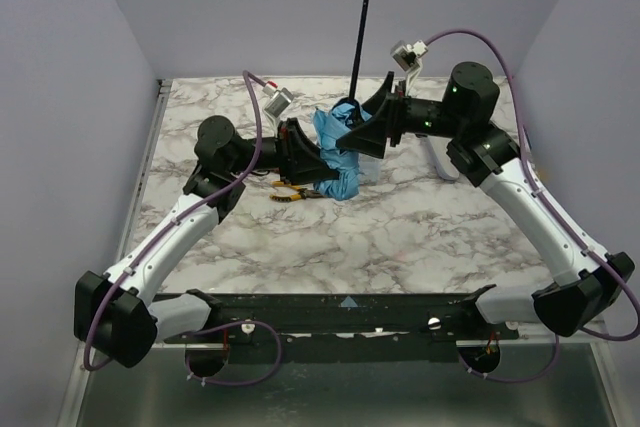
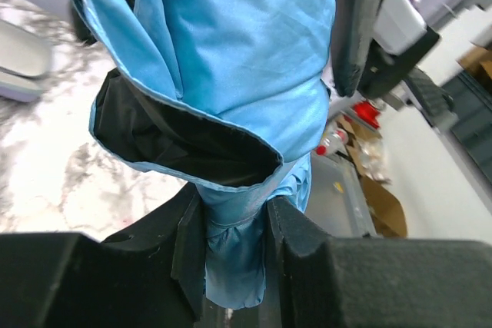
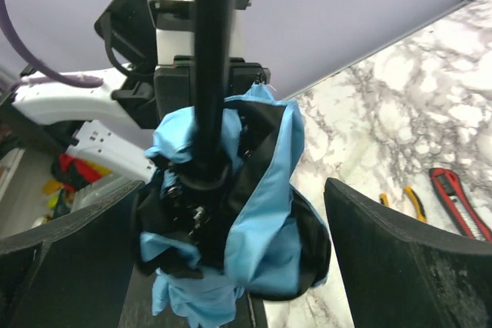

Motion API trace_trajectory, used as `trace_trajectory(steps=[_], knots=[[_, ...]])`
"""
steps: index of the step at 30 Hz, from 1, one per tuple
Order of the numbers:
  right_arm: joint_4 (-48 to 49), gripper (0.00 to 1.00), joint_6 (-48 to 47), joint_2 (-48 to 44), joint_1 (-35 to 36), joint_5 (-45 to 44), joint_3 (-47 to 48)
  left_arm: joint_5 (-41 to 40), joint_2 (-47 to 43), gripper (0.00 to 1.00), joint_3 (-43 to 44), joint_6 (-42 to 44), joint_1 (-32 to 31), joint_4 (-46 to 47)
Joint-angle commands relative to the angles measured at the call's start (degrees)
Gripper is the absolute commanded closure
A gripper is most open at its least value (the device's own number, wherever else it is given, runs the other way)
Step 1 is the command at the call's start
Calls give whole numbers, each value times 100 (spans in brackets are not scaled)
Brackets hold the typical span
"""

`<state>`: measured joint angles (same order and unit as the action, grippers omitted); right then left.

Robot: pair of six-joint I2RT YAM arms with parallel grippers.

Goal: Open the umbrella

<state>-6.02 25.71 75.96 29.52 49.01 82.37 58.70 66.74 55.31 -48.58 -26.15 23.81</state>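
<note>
Blue umbrella (image 1: 330, 132) upright; left hand (image 2: 234, 243) pinches its lower fabric, right hand (image 3: 234, 259) spread wide around it

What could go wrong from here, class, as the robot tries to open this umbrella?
1. The left gripper pinches only loose fabric of the umbrella, which might slip free or tear.
2. The right gripper is open around it, so the tall black shaft could tip over.

count | umbrella (image 1: 328, 132): 1 | grippers: 2; left gripper (image 2: 234, 255), right gripper (image 3: 238, 255) | arms: 2; left arm (image 1: 170, 237), right arm (image 1: 540, 212) | pliers: 1; yellow-handled pliers (image 3: 413, 202) | utility knife: 1; red utility knife | marble table (image 1: 400, 237): 1
</note>
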Motion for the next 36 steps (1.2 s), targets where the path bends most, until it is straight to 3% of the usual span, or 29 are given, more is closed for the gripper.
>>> trace_trajectory(steps=[1, 7, 9, 12, 15, 18, 19, 21, 23, 24, 25, 28, 30, 32, 36], knots=[[426, 3, 353, 69, 19, 644, -136, 859, 206, 100, 214, -790, -4, 1182], [4, 3, 69, 17, 27, 289, -32, 368, 61, 100, 405, 43, 67, 34], [-90, 2, -4, -52, 28, 206, -73, 634, 175, 100, 449, -370, 167, 300], [18, 2, 121, -55, 28, 302, -179, 1017, 352, 100, 384, -1313, 176, 1499], [328, 1, 311, -25, 28, 442, -349, 1151, 374, 100, 516, -1223, 35, 1388], [557, 3, 506, 28, 88, 486, -363, 996, 327, 100, 670, -673, -30, 659], [729, 8, 518, 57, 102, 547, -354, 876, 299, 100, 753, -401, -30, 222], [730, 33, 498, 109, 120, 604, -300, 765, 263, 100, 944, 222, -30, -534], [672, 67, 421, 144, 124, 627, -236, 627, 215, 100, 1132, 789, -22, -1175], [625, 90, 395, 141, 124, 509, -201, 528, 204, 94, 1227, 1000, -5, -1507], [460, 99, 413, 136, 116, 258, -175, 402, 191, 83, 1305, 1252, 33, -1786], [128, 100, 442, 129, 112, -669, -86, -701, 5, 43, 1518, 2076, 247, -2832], [-127, 100, 578, 74, 115, -1636, -104, -1942, -295, 26, 1565, 2956, 295, -3322], [-311, 100, 777, 55, 113, -2372, -167, -2895, -617, 4, 1404, 3734, 275, -3238], [-400, 100, 1333, 178, 106, -2838, -199, -4115, -863, 2, 1271, 5287, -317, -3243]])
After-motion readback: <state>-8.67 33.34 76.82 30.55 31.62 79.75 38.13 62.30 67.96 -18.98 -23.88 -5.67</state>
